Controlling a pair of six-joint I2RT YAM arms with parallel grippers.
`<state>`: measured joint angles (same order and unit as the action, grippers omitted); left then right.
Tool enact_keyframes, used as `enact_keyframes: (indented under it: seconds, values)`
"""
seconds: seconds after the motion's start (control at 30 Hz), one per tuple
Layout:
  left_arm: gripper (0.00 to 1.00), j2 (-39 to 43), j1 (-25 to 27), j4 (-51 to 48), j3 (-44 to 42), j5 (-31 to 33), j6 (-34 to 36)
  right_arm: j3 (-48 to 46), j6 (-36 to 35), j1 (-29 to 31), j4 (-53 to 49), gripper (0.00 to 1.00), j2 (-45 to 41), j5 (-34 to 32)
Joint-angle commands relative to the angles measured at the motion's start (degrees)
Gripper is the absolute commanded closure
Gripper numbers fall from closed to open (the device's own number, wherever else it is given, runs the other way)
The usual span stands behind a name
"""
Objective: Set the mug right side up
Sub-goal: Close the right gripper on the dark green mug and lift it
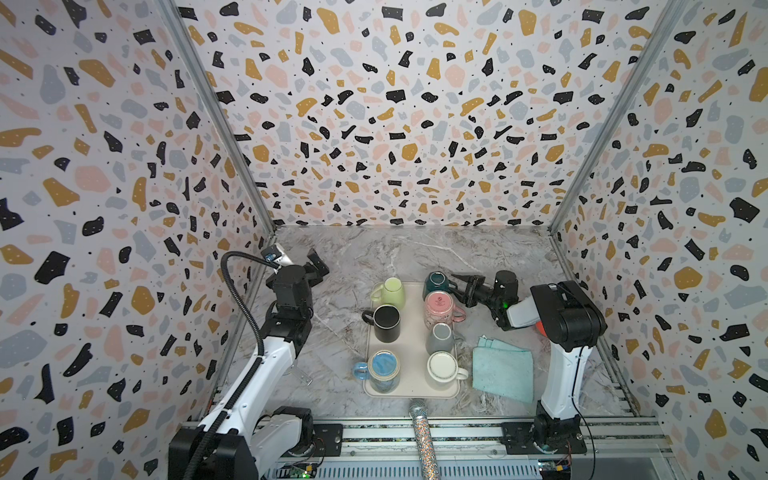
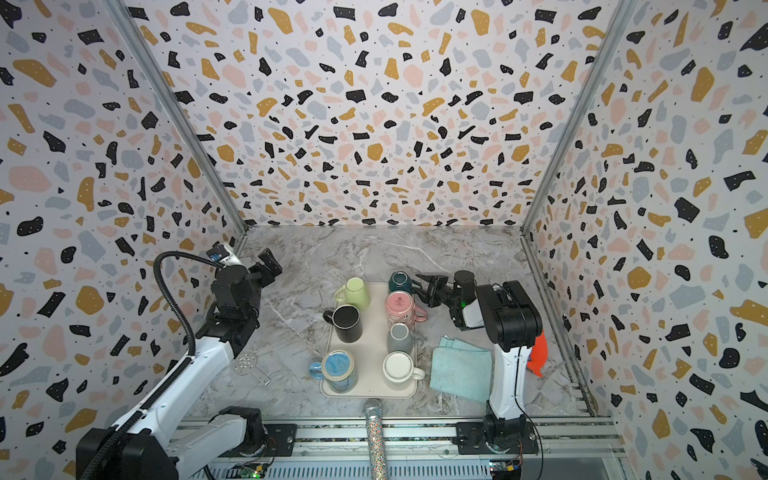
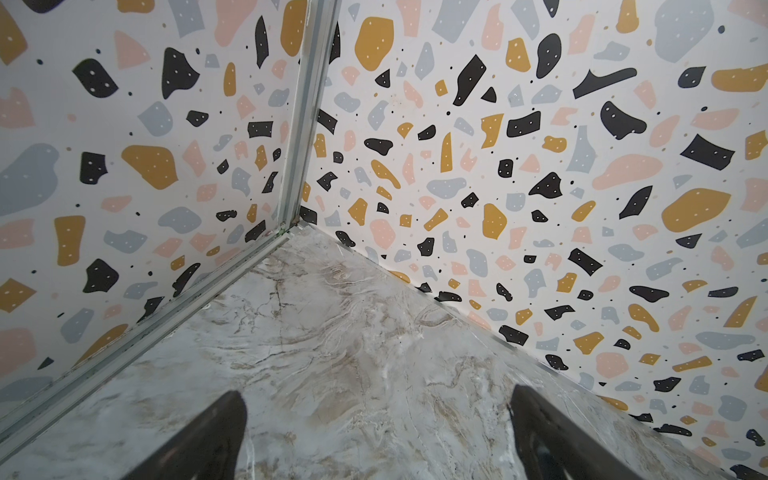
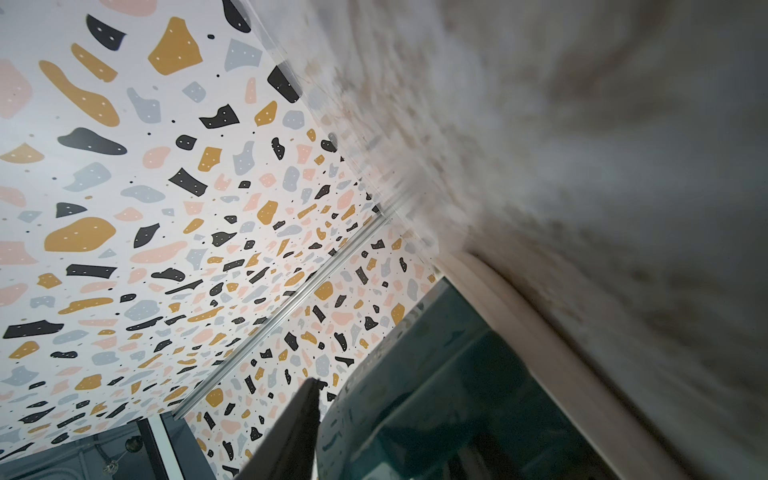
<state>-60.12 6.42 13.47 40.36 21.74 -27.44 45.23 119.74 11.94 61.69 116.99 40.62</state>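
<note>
Standing on a cream tray (image 1: 411, 328) mid-counter are seven mugs. The dark teal mug (image 1: 435, 282) sits at the tray's far right corner, seemingly mouth down. Nearer along that side come a pink mug (image 1: 439, 307) base up, a grey mug (image 1: 440, 337) and a white mug (image 1: 444, 365). The left side holds a green mug (image 1: 390, 291), an empty black mug (image 1: 386, 323) mouth up, and a blue mug (image 1: 383, 370).

The right claw (image 1: 456, 286) is at the teal mug's side with its jaws part-way apart; I cannot tell whether it grips. The left claw (image 1: 316, 262) hangs wide and empty near the marble counter's (image 1: 374, 249) far left corner.

Terrazzo-print walls enclose the counter. A pale cloth (image 1: 503, 370) lies right of the tray.

A perforated metal disc (image 2: 246, 362) beside the left arm shows clearly in a top view only. The right wrist view shows the teal mug blurred, close beside one of the claw's fingers (image 4: 291, 432).
</note>
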Motion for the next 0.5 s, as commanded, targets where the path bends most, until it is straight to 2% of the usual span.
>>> enact_keyframes:
  seconds: [0.0, 0.47]
  values:
    - [0.0, 0.17, -0.53, -0.15, 2.27, 0.57, 1.43, 1.44, 1.28, 0.4, 1.63, 0.53, 0.37, -0.56]
    - [0.0, 0.7, -0.88, -1.06, 2.18, 0.72, 2.33, 3.67, 1.9, 1.64, 3.61, 0.74, 3.37, -0.72]
